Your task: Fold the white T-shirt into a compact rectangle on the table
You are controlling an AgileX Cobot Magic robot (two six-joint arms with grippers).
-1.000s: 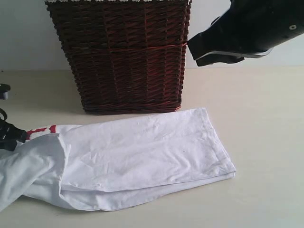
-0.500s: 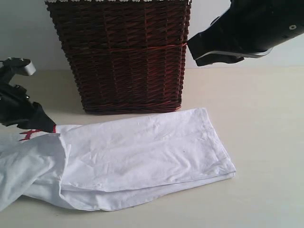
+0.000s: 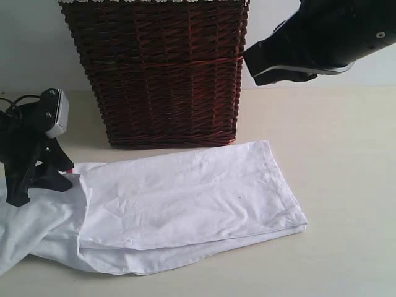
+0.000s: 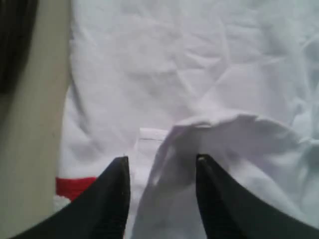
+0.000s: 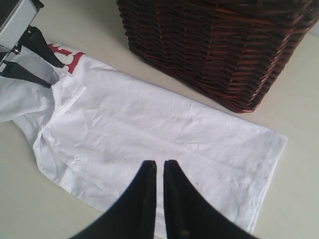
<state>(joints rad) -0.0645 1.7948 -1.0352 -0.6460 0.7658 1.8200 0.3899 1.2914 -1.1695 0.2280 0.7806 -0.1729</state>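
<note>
The white T-shirt [image 3: 185, 198] lies on the table [image 3: 340, 154] in front of the basket, folded into a long band. Its left end is bunched and trails off toward the left edge. My left gripper [image 3: 62, 176] is at that bunched end. In the left wrist view its jaws [image 4: 162, 159] stand partly apart with a raised fold of white cloth [image 4: 174, 59] filling the gap. A strip of red lettering [image 4: 75, 186] shows beside one finger. My right gripper [image 3: 250, 65] hangs high at the upper right, shut and empty, well above the shirt [image 5: 149, 124].
A tall dark brown wicker basket [image 3: 161, 68] stands directly behind the shirt, close to its far edge. Bare table extends to the right of the shirt and along the front edge. The left gripper [image 5: 54, 73] also shows in the right wrist view.
My left gripper has come in from the left edge, moving right and up over the bunched end, and now covers most of the red lettering. The right arm has stayed still.
</note>
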